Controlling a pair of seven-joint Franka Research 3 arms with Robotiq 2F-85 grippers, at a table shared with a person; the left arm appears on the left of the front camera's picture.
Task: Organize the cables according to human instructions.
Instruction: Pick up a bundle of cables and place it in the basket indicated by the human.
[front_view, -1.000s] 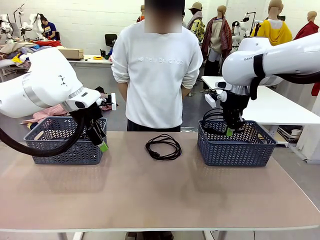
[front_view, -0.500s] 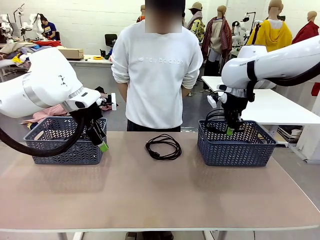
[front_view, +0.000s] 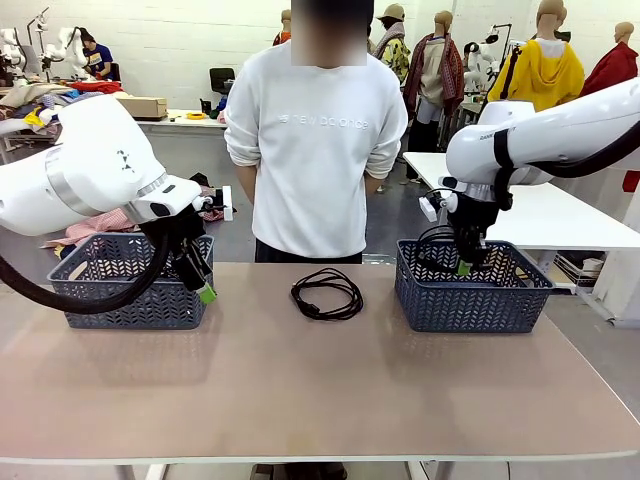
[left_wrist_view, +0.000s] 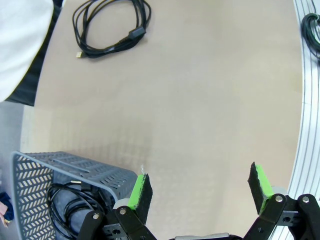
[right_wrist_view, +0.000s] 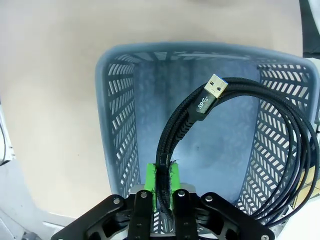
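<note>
One coiled black cable (front_view: 326, 293) lies on the table middle, in front of the person; the left wrist view shows that cable (left_wrist_view: 111, 27) at top left. My right gripper (front_view: 462, 266) hangs inside the right grey basket (front_view: 470, 297), shut on a black braided cable (right_wrist_view: 235, 120) with a USB plug end; its loops dangle into the right basket (right_wrist_view: 120, 125). My left gripper (front_view: 203, 288) is open and holds nothing, just in front of the left grey basket (front_view: 135, 300). Another black cable (left_wrist_view: 67, 205) lies inside the left basket (left_wrist_view: 60, 167).
The person (front_view: 315, 140) stands at the far edge, hands behind the back. Bare tabletop (front_view: 320, 390) spreads across the front. A second white table (front_view: 560, 215) stands behind the right basket.
My right gripper has sunk slightly lower into the right basket and shifted a little right with the cable. The left arm has stayed still.
</note>
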